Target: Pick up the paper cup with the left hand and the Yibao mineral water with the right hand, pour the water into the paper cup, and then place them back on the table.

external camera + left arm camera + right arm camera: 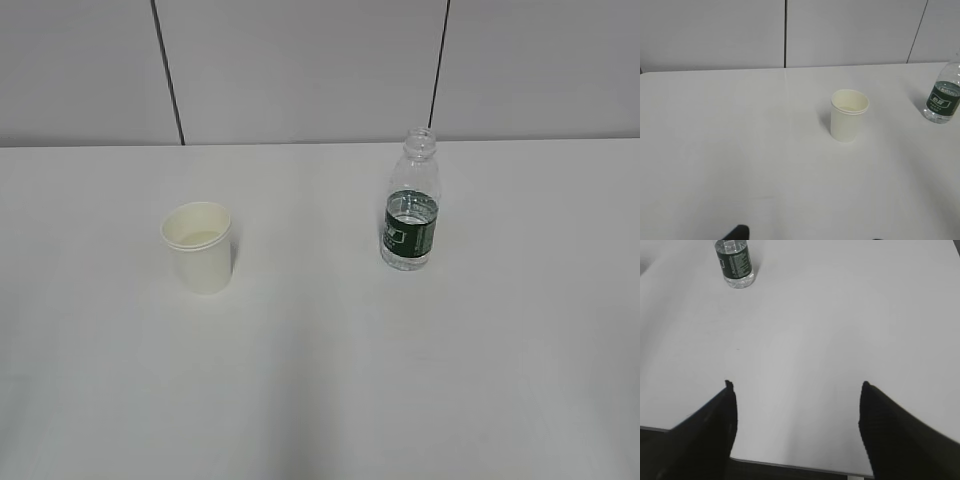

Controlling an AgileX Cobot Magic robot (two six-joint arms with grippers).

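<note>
Paper cup (198,247) sits upright on the left of the white bench (320,380), Yibao mineral water (410,205) upright well to its right, capless. My right hand (796,390) is spread wide, empty, near the bench edge. Left hand (805,236) barely shows, looks apart.

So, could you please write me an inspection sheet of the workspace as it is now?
Surface: white table, plain, no spill visible.
Job's things: paper cup upright on the left, apart from the bottle; whether it holds water cannot be told. Yibao mineral water upright on the right, no cap, partly filled with water.
Clutter: nothing seen.
Claws: right claw open, empty, raised over the near table edge, far from the bottle. Left claw barely in view at the bottom edge of the left wrist view, holding nothing, far from the cup.
Cables: nothing seen.
Surroundings: pale wall panels with dark seams behind the table.
</note>
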